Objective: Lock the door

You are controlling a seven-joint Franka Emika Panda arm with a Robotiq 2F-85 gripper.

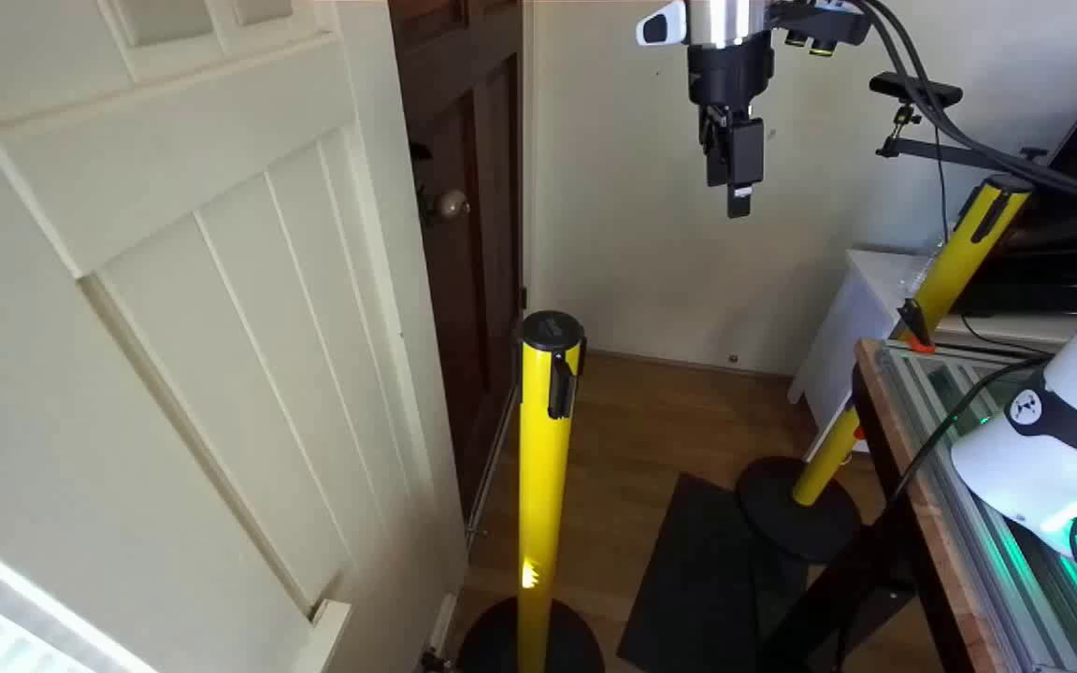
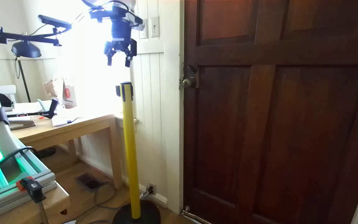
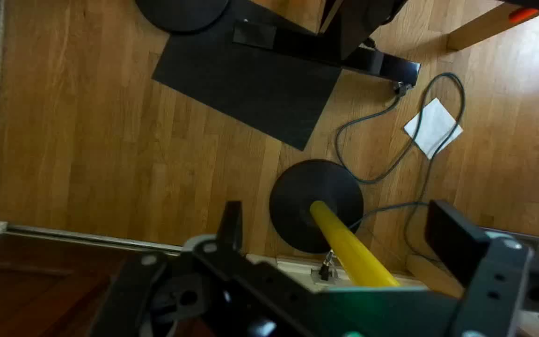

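Observation:
The dark brown panelled door (image 1: 484,280) (image 2: 263,140) appears closed against its frame in both exterior views. Its lower part shows at the bottom left of the wrist view (image 3: 21,290). A round brass-coloured knob (image 1: 452,204) (image 2: 189,82) sits near the door's latch edge. A small dark fitting (image 2: 191,69) sits just above the knob; whether it is a lock is too dark to tell. My gripper (image 1: 730,194) (image 2: 118,63) points down in the air, well apart from the knob. Its fingers (image 3: 337,213) are spread with nothing between them. The knob is out of the wrist view.
A yellow post (image 1: 546,467) (image 2: 130,149) (image 3: 353,248) on a black base stands below the gripper, near the door. Another yellow post (image 1: 954,257) leans in view by the robot's table (image 1: 912,523). A wooden table (image 2: 67,130) stands by the window. A cable (image 3: 377,180) lies on the floor.

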